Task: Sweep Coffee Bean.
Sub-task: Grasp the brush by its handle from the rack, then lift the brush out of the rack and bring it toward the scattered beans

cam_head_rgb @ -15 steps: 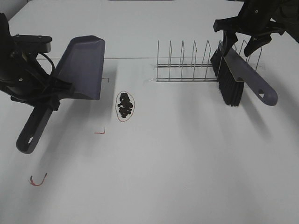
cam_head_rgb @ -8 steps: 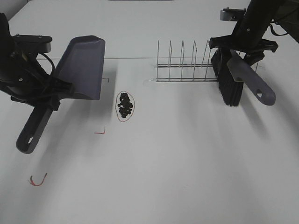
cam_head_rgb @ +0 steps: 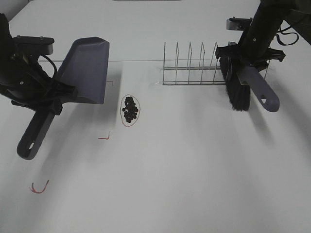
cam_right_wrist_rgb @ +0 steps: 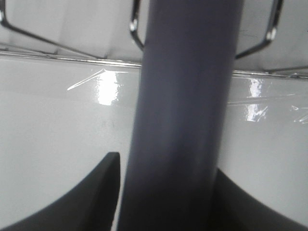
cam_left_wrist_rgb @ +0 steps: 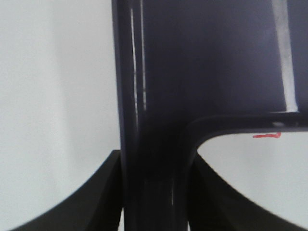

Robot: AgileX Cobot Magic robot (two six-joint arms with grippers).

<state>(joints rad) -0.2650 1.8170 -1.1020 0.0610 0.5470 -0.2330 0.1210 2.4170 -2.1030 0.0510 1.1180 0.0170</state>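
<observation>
On the white table (cam_head_rgb: 194, 170), a red hook-shaped mark (cam_head_rgb: 39, 188) lies by the near left corner, and 2 smaller red marks lie farther in. Toward the left edge, the left gripper (cam_head_rgb: 51, 99) holds the dustpan (cam_head_rgb: 85, 70) by its handle, fingers (cam_left_wrist_rgb: 96, 202) pinching it from both sides. The handle points to the near edge and the scoop to the far edge. Just right of the scoop, left of the table's middle, the beans (cam_head_rgb: 129, 109) sit in 1 tight heap inside a red loop (cam_head_rgb: 121, 110), apart from the dustpan. Toward the far edge stands a wire rack (cam_head_rgb: 194, 82). At its right end, the right gripper (cam_head_rgb: 249, 56) has its fingers (cam_right_wrist_rgb: 91, 202) pinching the handle of the brush (cam_head_rgb: 260, 92), bristles down beside the rack.
</observation>
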